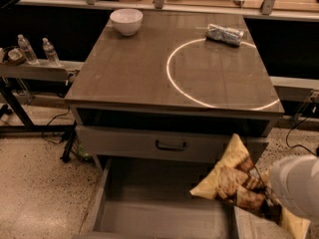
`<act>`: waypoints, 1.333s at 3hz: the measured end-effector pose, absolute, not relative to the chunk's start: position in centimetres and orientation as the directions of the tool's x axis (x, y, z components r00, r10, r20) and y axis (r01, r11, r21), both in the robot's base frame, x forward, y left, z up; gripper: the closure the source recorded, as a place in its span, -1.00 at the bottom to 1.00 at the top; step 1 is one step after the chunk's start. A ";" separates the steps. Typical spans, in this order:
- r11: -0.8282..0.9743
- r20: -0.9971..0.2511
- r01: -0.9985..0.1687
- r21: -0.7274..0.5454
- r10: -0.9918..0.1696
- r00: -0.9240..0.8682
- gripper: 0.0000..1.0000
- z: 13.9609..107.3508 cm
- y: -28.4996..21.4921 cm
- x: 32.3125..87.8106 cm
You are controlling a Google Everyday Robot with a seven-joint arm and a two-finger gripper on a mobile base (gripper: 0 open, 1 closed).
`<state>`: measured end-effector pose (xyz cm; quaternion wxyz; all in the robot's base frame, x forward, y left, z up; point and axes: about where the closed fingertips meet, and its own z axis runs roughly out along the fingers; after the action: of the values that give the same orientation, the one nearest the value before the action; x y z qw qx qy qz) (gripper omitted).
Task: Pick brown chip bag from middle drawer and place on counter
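The brown chip bag [233,181] is tilted, its tan end up, in the air over the right wall of the open middle drawer [149,218]. My gripper [266,199] is at the bag's lower right end, mostly hidden under the white arm housing [298,185], and is shut on the bag. The drawer's grey floor shows bare to the left of the bag. The counter [134,68] with its white ring [172,78] lies above and behind the bag.
A white bowl [126,21] stands at the counter's back left and a silver foil roll [225,34] at the back right. A closed drawer front with a black handle [170,145] sits above the open drawer. Water bottles [26,49] stand on a left shelf.
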<state>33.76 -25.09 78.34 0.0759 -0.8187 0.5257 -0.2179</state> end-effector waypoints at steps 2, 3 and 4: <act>-0.493 0.320 -0.748 -0.445 -0.867 0.381 1.00 84.5 -22.0 36.2; -0.523 0.356 -0.718 -0.459 -0.849 0.390 1.00 86.0 -21.0 37.7; -0.577 0.409 -0.661 -0.480 -0.813 0.413 1.00 89.3 -19.7 41.4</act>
<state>41.41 -19.67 89.26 0.1226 -0.8316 0.4432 -0.3114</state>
